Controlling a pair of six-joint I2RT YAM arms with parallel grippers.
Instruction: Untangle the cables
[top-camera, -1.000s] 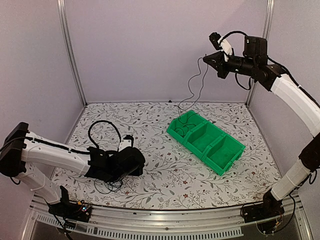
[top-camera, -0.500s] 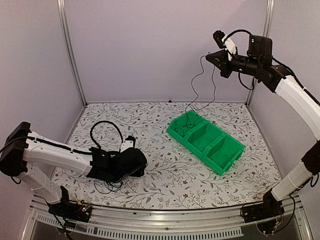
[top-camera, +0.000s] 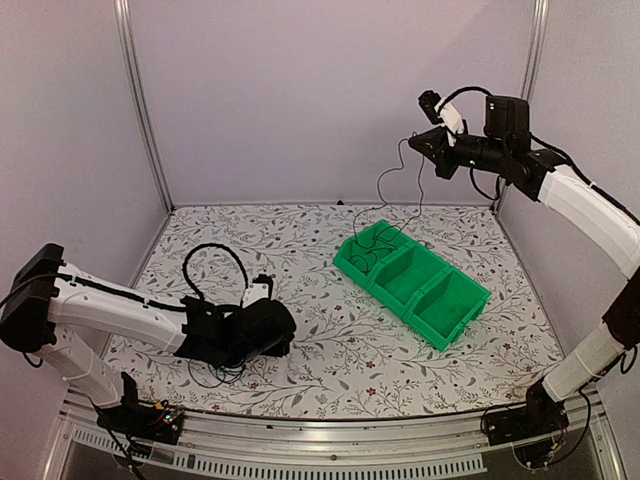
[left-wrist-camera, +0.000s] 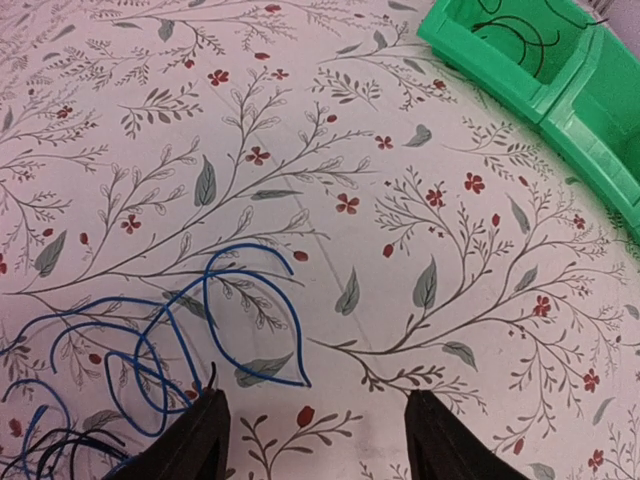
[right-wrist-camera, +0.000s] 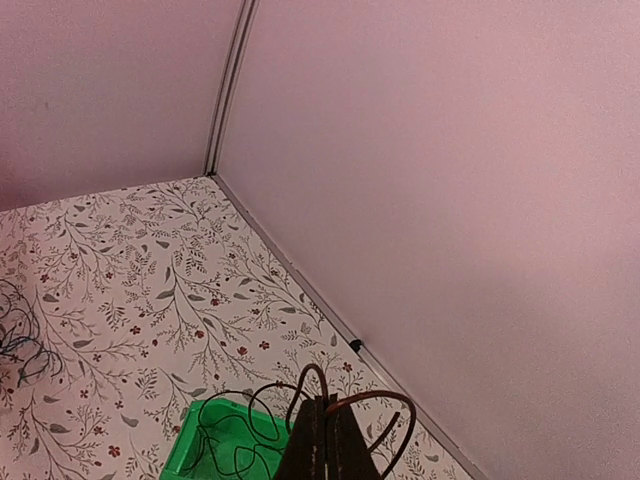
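Note:
A thin black cable (top-camera: 384, 180) hangs from my right gripper (top-camera: 424, 143), which is raised high at the back right and shut on it. Its lower end lies coiled in the left compartment of the green bin (top-camera: 347, 265). In the right wrist view the shut fingers (right-wrist-camera: 325, 440) pinch the looped cable (right-wrist-camera: 405, 400) above the bin (right-wrist-camera: 190, 445). My left gripper (top-camera: 280, 335) sits low over the table, open and holding nothing (left-wrist-camera: 320, 440). Blue cables (left-wrist-camera: 215, 310) and black cables (left-wrist-camera: 50, 445) lie tangled just left of its left finger (left-wrist-camera: 200, 440).
The green bin (left-wrist-camera: 540, 95) has three compartments and stands slanted at centre right. A thick black hose (top-camera: 210, 250) arches over my left arm. Purple walls and metal posts enclose the flowered table (top-camera: 330, 350).
My right gripper has dropped a little with the cable, leaving more slack above the bin. The left arm has crept slightly to the right.

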